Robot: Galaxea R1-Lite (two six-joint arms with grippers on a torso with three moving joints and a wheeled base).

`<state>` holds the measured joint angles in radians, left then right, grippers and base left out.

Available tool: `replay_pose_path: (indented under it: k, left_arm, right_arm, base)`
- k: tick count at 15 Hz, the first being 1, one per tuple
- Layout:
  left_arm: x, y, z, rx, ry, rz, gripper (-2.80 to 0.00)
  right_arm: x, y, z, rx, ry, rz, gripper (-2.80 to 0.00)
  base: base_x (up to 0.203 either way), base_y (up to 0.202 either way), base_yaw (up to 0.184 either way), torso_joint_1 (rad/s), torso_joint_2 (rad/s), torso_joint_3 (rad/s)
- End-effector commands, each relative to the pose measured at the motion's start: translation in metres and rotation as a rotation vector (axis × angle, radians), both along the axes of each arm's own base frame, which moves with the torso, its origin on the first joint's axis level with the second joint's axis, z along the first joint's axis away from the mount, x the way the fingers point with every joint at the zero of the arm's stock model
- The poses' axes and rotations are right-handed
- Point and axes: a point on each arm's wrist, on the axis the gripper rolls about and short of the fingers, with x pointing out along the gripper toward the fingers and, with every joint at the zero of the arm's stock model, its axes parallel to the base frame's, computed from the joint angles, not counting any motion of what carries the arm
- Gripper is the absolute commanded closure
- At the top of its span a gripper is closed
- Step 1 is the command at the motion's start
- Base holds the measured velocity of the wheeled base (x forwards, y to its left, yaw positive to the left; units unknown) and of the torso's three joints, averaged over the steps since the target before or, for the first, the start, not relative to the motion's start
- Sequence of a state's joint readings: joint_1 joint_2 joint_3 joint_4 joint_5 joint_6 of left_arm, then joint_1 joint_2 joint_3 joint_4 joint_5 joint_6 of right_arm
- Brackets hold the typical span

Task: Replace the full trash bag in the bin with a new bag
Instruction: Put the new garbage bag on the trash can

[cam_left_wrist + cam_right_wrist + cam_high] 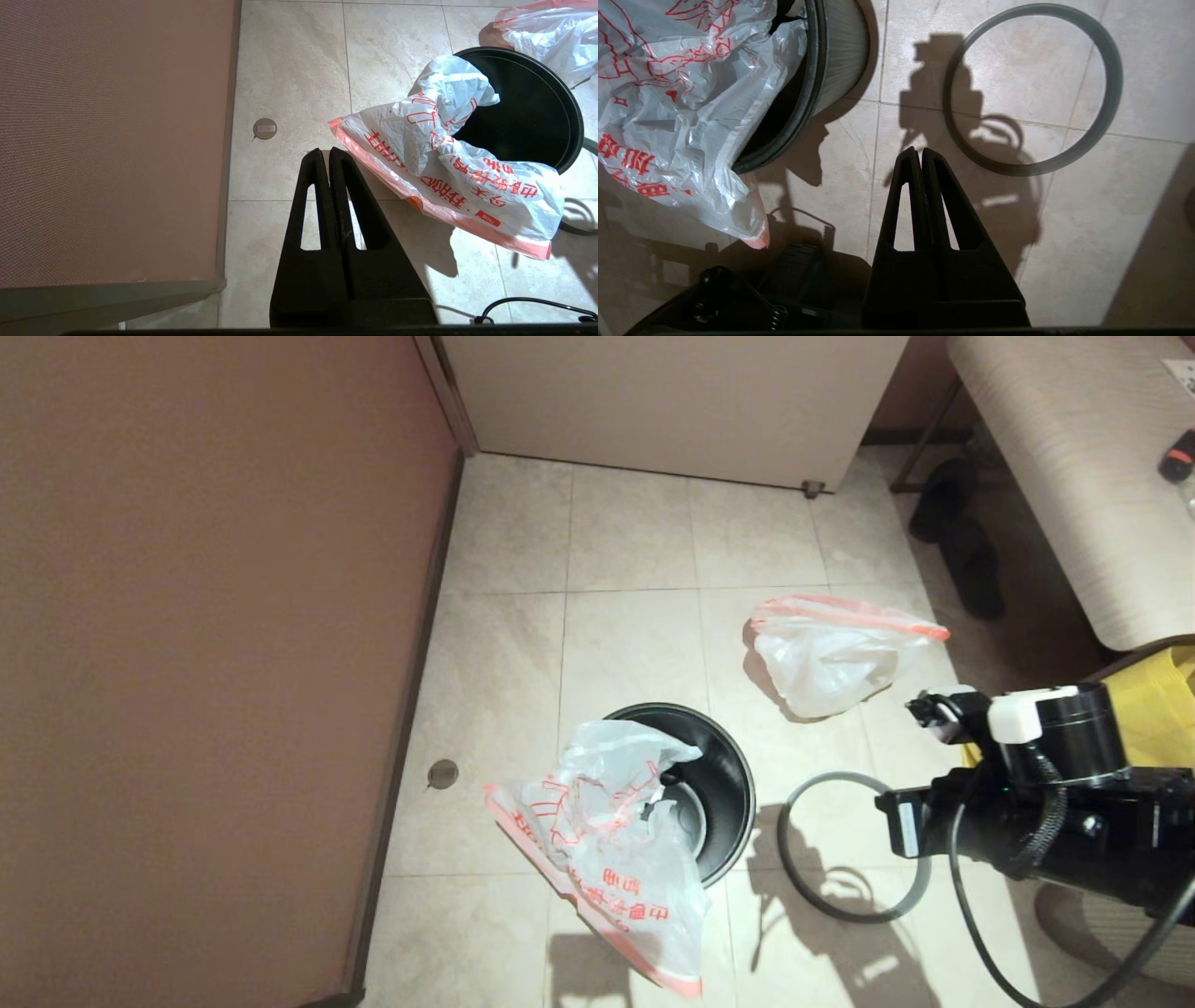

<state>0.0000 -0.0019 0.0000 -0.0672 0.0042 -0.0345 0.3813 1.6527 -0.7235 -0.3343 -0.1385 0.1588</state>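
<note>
The left gripper [330,151] hangs over bare floor, fingers together, empty. The new bag [607,840] drapes over the near-left rim of the bin [724,775], seemingly only partly inside. The grey rim ring [854,845] lies beside it, the right gripper [921,151] above with fingers together. The full trash bag [831,658] sits removed beyond.

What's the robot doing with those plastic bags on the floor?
It is changing the bin's bag. The full trash bag is already out and lies on the floor beyond the bin. The new bag is draped over the bin's edge, not spread inside yet. The grey rim ring lies on the floor beside the bin. Both the left gripper and right gripper are shut, holding nothing.
</note>
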Motion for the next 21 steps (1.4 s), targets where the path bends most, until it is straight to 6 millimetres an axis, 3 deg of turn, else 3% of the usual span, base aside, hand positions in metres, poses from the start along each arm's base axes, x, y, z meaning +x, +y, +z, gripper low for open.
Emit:
replay_pose_path:
  k: [1,2,3,4,9,14,21]
  left_arm:
    - [0.000,0.000,0.000,-0.001,0.002,0.000,0.00]
    - [0.000,0.000,0.000,-0.001,0.002,0.000,0.00]
    - [0.000,0.000,0.000,-0.001,0.002,0.000,0.00]
    - [0.000,0.000,0.000,-0.001,0.002,0.000,0.00]
    - [0.000,0.000,0.000,-0.001,0.002,0.000,0.00]
    - [0.000,0.000,0.000,-0.001,0.002,0.000,0.00]
    - [0.000,0.000,0.000,-0.001,0.002,0.000,0.00]
  right_arm:
    - [0.021,0.021,-0.023,-0.005,0.064,0.004,0.00]
    - [0.027,0.025,-0.028,-0.019,0.070,-0.015,0.00]
    - [0.031,0.030,-0.034,-0.037,0.072,-0.030,-0.94]
    - [0.033,0.037,-0.038,-0.040,0.064,-0.016,-2.80]
    - [0.054,0.059,-0.066,-0.050,0.034,0.005,-2.80]
    - [0.055,0.081,-0.066,-0.006,0.006,0.035,-2.80]
    - [0.075,0.108,-0.113,-0.134,0.020,-0.058,-2.80]
  base:
    - [0.000,0.000,0.000,0.000,0.00,0.000]
    - [0.000,0.000,0.000,0.000,0.00,0.000]
    - [0.000,0.000,0.000,0.000,0.00,0.000]
    - [0.000,0.000,0.000,0.000,0.00,0.000]
    - [0.000,0.000,0.000,0.000,0.00,0.000]
    - [0.000,0.000,0.000,0.000,0.00,0.000]
    - [0.000,0.000,0.000,0.000,0.00,0.000]
